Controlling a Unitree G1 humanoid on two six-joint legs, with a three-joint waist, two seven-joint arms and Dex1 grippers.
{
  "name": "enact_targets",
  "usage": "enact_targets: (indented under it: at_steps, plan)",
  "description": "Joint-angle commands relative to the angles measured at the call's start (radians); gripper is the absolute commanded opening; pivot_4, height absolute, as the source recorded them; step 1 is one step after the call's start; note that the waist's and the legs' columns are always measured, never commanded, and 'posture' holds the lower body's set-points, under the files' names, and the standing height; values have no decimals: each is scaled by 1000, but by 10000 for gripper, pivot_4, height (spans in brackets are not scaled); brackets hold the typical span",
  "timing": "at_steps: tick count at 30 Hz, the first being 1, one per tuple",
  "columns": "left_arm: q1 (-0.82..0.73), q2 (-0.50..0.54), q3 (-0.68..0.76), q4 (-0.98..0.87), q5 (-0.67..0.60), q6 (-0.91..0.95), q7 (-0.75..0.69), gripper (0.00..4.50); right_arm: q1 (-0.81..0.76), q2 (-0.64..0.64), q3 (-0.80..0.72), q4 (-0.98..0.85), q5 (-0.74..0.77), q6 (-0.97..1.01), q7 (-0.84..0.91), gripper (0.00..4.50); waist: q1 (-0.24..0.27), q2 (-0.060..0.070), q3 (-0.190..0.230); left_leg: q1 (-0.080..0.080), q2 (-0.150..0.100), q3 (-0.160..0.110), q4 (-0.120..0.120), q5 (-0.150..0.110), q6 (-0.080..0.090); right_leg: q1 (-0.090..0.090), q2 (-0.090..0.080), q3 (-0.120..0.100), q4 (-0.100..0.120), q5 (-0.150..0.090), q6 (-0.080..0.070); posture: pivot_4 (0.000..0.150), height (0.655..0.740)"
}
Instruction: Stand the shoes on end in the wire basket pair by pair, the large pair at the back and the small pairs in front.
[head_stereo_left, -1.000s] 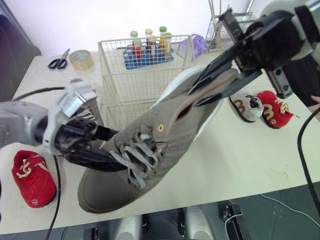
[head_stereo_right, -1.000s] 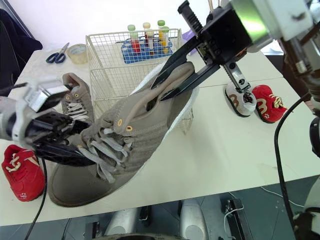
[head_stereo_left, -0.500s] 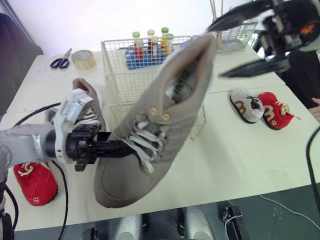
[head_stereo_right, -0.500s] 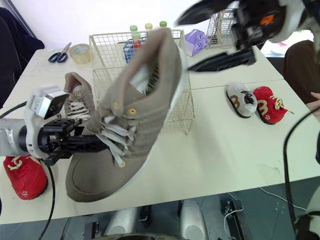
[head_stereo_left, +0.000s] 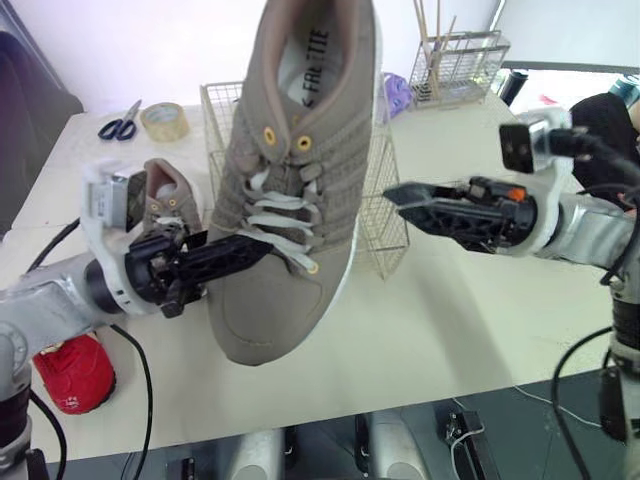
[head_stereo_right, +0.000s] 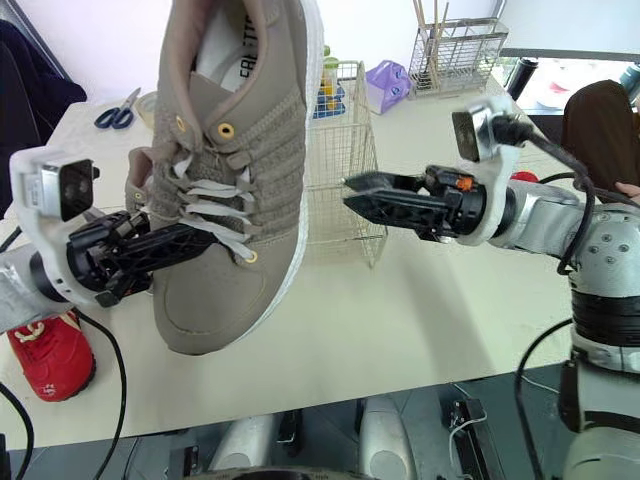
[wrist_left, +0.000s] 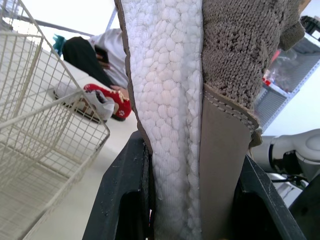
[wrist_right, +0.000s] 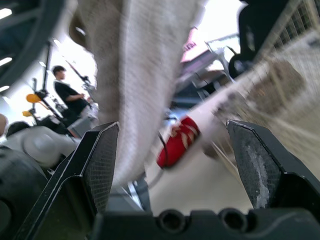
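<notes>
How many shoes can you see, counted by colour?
Taupe: 2 (raised taupe shoe, taupe shoe on the table)
Red: 2 (near red shoe, far red shoe)
White: 1 (white shoe)
Total: 5

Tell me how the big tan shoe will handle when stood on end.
Probably light: the left end effector alone holds the tan shoe heel-up. Its knit upper looks soft, the foam sole stiffer. Tall and narrow, it may tip against the wire basket.
</notes>
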Motion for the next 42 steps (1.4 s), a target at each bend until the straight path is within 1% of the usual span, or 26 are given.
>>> enact_targets:
  at_steps: [1, 3, 8, 15, 24, 28, 32, 35, 40, 42]
  plan:
    - [-25, 0, 7, -32, -1, -43, -3, 10952, -23, 28, -41, -23, 84, -12, -96, 36840, 6, 0, 0, 0, -1, 0, 1, 0, 1, 1, 0, 0, -1, 0, -1, 1500, 7400]
    - [-37, -7, -18, -30, 48, -49, 0, 10952, -35, 53, -33, -22, 110, -12, -126, 36840, 13, 0, 0, 0, -1, 1, 1, -1, 2, 1, -1, 2, -2, 0, -1, 1500, 7400]
    - [-67, 0, -63, -29, 132, -42, -47, 10952, -56, 93, -16, -36, 128, -8, -163, 36840, 19, 0, 0, 0, -1, 2, 1, -1, 3, 1, 1, 2, -3, 0, 0, 1500, 7400]
    - [-80, -33, -86, -32, 166, -53, -56, 10952, -21, 54, -49, -50, 111, 21, -107, 36840, 19, 0, 0, 0, -1, 2, 1, -1, 3, 1, 1, 2, -3, 1, 1, 1500, 7400]
    - [-104, -85, -154, -43, 255, -67, -66, 10952, -68, 142, 18, -66, 57, 12, -156, 36840, 17, 0, 0, 0, 0, 2, 1, -1, 3, 1, 2, 2, -3, 2, 3, 1500, 7400]
    - [-122, -96, -149, -46, 227, -74, -57, 10952, -67, 162, 36, -66, -37, 4, -173, 36840, 19, 0, 0, 0, 0, 2, 1, -1, 3, 1, 2, 2, -3, 2, 3, 1500, 7400]
    - [-129, -92, -126, -45, 187, -78, -35, 10952, -68, 168, 29, -70, -84, 2, -150, 36840, 18, 0, 0, 0, 0, 2, 1, -1, 3, 1, 2, 3, -3, 2, 3, 1500, 7400]
    - [-133, -83, -113, -43, 167, -79, -27, 10952, -77, 177, 16, -60, -88, 0, -149, 44694, 17, 0, 0, 0, 0, 1, 1, -1, 3, 1, 2, 2, -3, 2, 3, 1500, 7400]
    - [-134, -77, -109, -39, 150, -78, -19, 10952, -87, 181, 11, -32, -122, 4, -183, 44694, 18, 0, 0, 0, 0, 1, 1, -1, 3, 1, 2, 3, -3, 2, 3, 1500, 7400]
    - [-132, -77, -116, -43, 150, -76, -20, 10952, -90, 192, -1, -19, -89, 7, -194, 44694, 19, 0, 0, 0, 0, 1, 1, -1, 3, 1, 2, 3, -3, 2, 3, 1500, 7400]
